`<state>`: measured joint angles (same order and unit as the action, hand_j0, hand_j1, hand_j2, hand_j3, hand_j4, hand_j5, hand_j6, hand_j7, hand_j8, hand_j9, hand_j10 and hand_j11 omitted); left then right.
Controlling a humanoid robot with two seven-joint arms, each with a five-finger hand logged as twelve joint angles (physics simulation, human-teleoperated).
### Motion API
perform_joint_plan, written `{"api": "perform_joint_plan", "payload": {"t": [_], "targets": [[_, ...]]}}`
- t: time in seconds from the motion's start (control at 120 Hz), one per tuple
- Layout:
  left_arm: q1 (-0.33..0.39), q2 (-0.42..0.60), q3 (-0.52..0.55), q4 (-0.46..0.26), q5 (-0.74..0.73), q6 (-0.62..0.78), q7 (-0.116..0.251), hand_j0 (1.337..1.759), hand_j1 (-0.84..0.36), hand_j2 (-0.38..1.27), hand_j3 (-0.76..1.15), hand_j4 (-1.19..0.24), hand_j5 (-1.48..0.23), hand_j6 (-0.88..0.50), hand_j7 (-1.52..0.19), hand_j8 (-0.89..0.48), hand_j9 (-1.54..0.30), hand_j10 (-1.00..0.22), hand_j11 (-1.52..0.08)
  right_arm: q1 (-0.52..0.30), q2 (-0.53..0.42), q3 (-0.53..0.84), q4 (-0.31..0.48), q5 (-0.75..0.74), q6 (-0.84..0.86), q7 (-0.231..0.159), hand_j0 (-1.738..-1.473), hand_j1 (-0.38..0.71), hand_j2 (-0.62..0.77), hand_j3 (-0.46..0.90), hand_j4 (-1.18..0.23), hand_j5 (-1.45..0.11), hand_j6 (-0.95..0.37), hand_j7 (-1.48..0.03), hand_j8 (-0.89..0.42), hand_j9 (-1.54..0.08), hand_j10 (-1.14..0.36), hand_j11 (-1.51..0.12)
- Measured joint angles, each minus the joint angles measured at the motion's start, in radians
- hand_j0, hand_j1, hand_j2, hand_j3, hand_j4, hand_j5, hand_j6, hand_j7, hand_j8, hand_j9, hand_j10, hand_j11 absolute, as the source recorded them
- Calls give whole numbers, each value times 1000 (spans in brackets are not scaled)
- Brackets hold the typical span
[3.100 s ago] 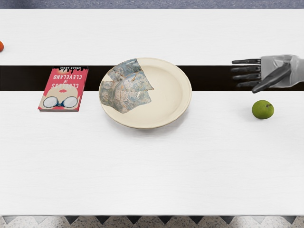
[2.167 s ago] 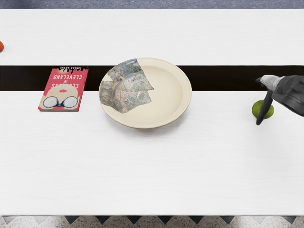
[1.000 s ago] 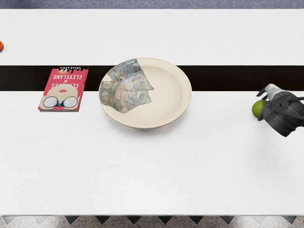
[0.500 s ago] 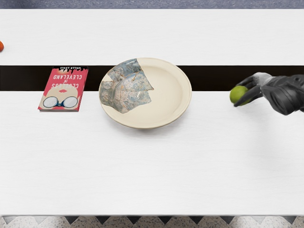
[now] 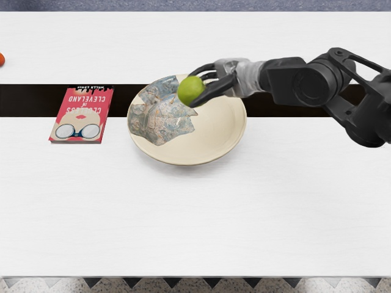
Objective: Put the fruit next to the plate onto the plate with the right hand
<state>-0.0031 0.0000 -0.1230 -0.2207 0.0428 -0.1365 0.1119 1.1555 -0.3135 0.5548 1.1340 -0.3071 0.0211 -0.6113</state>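
The right hand [image 5: 227, 75] enters from the right edge of the frame and holds the fruit [image 5: 191, 90], a small round green item, with its fingers curled around the fruit's right side. Half a second ago the hand and fruit were at the right of the frame, well apart from the plate [image 5: 220, 125]. The arm has since extended leftward, and the fruit now sits in the upper centre of the frame, over the upper middle portion of the plate. Earlier still, the fruit lay on the table [image 5: 195, 207] at the right. In the picture the fruit overlaps the upper right edge of the crumpled paper [image 5: 160, 116], which covers the left half of the plate. This single view does not show whether the fruit touches the paper or hangs above it. Judged from the closed grip, pickup and transfer are done, and lowering and release remain. The fruit is round, so releasing it on the uneven paper may let it roll. The bare right half of the plate looks like a steadier landing area. The book [image 5: 81, 114], left of the plate, has not moved. The left hand is out of view.
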Motion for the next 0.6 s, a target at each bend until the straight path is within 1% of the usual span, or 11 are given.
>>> {"api": "perform_joint_plan", "payload": {"t": [0.05,0.133,0.242,0.25,0.275,0.333,0.417,0.458,0.5,0.55,0.6], "targets": [[0,0,0,0,0,0,0,1658,349,0,0,0,0,0,0,0,0,0,0,4,27,0,-22,-14,3,0,-1651,262,332,-1,-443,-1240,-286,-1131,-254,-1225,-624,-1206],[0,0,0,0,0,0,0,1658,349,0,0,0,0,0,0,0,0,0,0,4,83,-3,-94,-70,7,0,-1649,252,319,-1,-464,-1227,-292,-1132,-273,-1208,-649,-1187],[0,0,0,0,0,0,0,1658,349,0,0,0,0,0,0,0,0,0,0,0,131,-44,-170,-108,8,1,-1650,284,395,0,-443,-1215,-270,-1125,-264,-1196,-637,-1176],[0,0,0,0,0,0,0,1658,349,0,0,0,0,0,0,0,0,0,0,0,133,-47,-174,-110,7,1,-1650,272,357,1,-447,-1202,-271,-1112,-262,-1183,-631,-1164],[0,0,0,0,0,0,0,1658,349,0,0,0,0,0,0,0,0,0,0,-2,138,-56,-186,-116,2,1,-1651,229,312,0,-418,-1096,-262,-1015,-252,-1077,-613,-1062],[0,0,0,0,0,0,0,1658,349,0,0,0,0,0,0,0,0,0,0,-3,146,-82,-209,-127,-6,1,-1653,95,232,0,-320,-834,-203,-772,-195,-820,-434,-807],[0,0,0,0,0,0,0,1658,349,0,0,0,0,0,0,0,0,0,0,-2,145,-101,-215,-133,-8,0,-1654,-42,153,0,-222,-567,-145,-526,-139,-558,-292,-549],[0,0,0,0,0,0,0,1658,349,0,0,0,0,0,0,0,0,0,0,1,127,-102,-189,-131,-6,0,-1655,-93,123,0,-187,-470,-124,-436,-119,-462,-243,-455],[0,0,0,0,0,0,0,1658,349,0,0,0,0,0,0,0,0,0,0,1,73,-84,-117,-117,-2,0,-1656,-134,100,0,-158,-390,-107,-362,-103,-384,-204,-378],[0,0,0,0,0,0,0,1658,349,0,0,0,0,0,0,0,0,0,0,-4,-57,-62,8,-52,40,0,-1656,-173,77,0,-131,-314,-91,-292,-87,-309,-166,-304],[0,0,0,0,0,0,0,1658,349,0,0,0,0,0,0,0,0,0,0,-30,-212,-37,105,48,177,0,-1657,-204,59,0,-108,-253,-77,-236,-74,-249,-136,-246]]}}
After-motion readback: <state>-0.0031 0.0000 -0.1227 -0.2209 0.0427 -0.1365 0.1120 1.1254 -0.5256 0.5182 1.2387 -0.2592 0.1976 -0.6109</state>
